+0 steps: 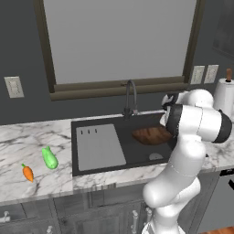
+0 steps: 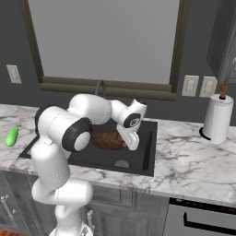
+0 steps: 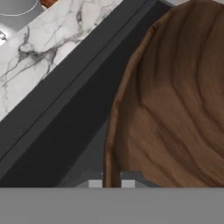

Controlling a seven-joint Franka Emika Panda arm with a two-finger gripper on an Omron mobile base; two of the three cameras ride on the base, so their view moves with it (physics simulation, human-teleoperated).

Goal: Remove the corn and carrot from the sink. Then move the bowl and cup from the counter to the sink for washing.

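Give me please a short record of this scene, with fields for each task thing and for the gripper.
corn: on the counter, left of the sink
carrot: on the counter, near the corn, apart from it
bowl: over the sink basin, its rim between the gripper's fingertips
gripper: shut on the bowl's rim
cup: cannot tell where it is
paper towel roll: upright on the counter, right of the sink

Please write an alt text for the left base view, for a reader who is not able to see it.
A white robot arm reaches over a black sink where a brown wooden bowl sits in the basin. On the marble counter left of the sink lie a green corn and a small orange carrot. A dark faucet stands behind the sink, under a window.
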